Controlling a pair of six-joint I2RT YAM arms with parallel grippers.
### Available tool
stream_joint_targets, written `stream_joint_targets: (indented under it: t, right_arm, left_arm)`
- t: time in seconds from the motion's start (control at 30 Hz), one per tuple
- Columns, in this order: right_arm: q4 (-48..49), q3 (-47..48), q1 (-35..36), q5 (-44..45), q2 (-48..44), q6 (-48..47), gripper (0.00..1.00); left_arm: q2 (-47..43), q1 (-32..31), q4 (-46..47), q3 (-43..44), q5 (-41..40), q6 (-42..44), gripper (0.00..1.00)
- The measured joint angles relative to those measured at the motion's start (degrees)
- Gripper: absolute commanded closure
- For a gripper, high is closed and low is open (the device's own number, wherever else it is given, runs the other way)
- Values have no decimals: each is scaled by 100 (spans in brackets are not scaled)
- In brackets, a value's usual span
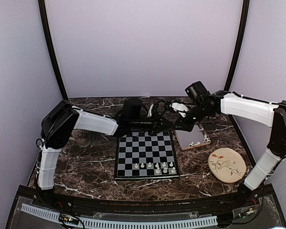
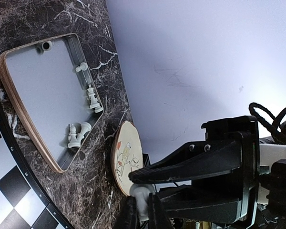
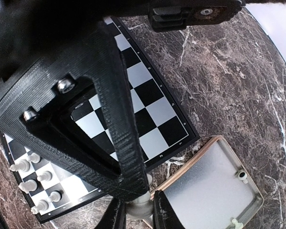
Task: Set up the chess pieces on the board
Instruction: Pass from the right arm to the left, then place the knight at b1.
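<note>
You're partway through. On the board (image 1: 145, 143), pieces (image 1: 157, 165) stand only in the two near rows, toward its right corner; the top view shows roughly nine. More lie loose in the tray (image 2: 38, 86), just right of the board on the surface (image 1: 86, 162), about five along its rim.

Your left end effector (image 2: 143, 214) is clamped tight on a piece (image 2: 139, 198), held in the air over the board's far right corner, beside the tray. Your right end effector (image 3: 138, 214) is nearly closed and seems to pinch that same piece from the other side, so I'd judge this a handover.

You have this piece to place, then the tray's remainder. No dark pieces show anywhere.
</note>
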Motion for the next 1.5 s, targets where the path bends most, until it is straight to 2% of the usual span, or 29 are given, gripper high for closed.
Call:
stream_joint_targets:
  t: [0.1, 0.23, 0.33, 0.5, 0.6, 0.77, 0.9, 1.0, 1.17, 1.5]
  right_arm:
    - [-24, 26, 4, 13, 11, 15, 67]
    - [-46, -7, -22, -87, -13, -15, 60]
    - [-59, -299, -203, -444, -271, -24, 58]
    - [-13, -962, -1036, -1167, -938, -39, 57]
    - [173, -1373, -1394, -1506, -1139, -35, 58]
    - [214, -1606, -1394, -1788, -1139, -55, 58]
    - [321, -1609, -1394, -1851, -1139, -79, 58]
    - [352, -1622, -1394, -1867, -1139, -107, 58]
    - [380, -1650, -1394, -1880, -1132, -136, 59]
    - [387, -1652, -1394, -1878, -1091, -155, 59]
  left_arm:
    - [11, 7, 59, 0, 20, 2, 100]
    - [4, 4, 61, 0, 72, 278, 100]
    - [-107, 26, -435, -4, -4, 929, 100]
    - [-907, 28, -1926, -262, -568, 2551, 100]
    - [-1722, 24, -2820, -562, -1091, 3552, 100]
    - [-2946, -142, -4140, -935, -2398, 5058, 100]
    - [-3373, -595, -4986, -1309, -3458, 5744, 99]
    - [-3401, -835, -5519, -1705, -3825, 5827, 100]
    - [-3432, -796, -5952, -2339, -4063, 5740, 99]
    - [-3421, -793, -5818, -2511, -3560, 5727, 98]
